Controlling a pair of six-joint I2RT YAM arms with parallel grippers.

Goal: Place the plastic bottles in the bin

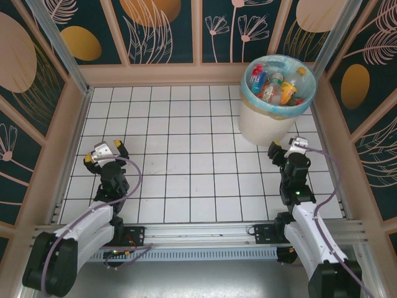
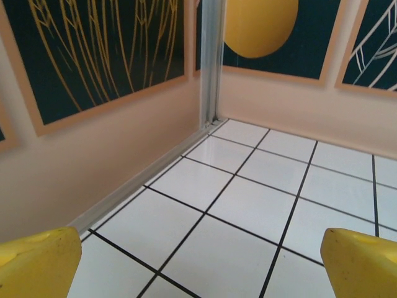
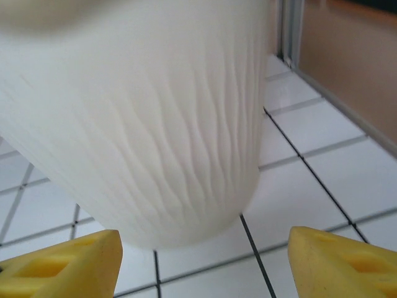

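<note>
The round cream-white bin [image 1: 263, 127], lined with a light-blue bag, stands at the far right of the tiled floor. Several plastic bottles [image 1: 287, 92] lie inside it, with orange, red and clear colours showing. My right gripper [image 1: 286, 149] sits just in front of the bin, well above the floor. In the right wrist view the bin's ribbed wall [image 3: 142, 124] looms close, and the right gripper [image 3: 205, 264] is open with nothing between its yellow fingertips [image 3: 62, 264]. My left gripper [image 1: 107, 153] moves through the air at the left side, open and empty, its fingertips [image 2: 37, 261] wide apart over bare tiles.
Peach-coloured walls with dark floral panels enclose the white tiled floor [image 1: 186, 161]. A metal corner post [image 2: 212, 62] stands ahead of the left gripper. The side wall [image 3: 347, 56] runs close to the right of the bin.
</note>
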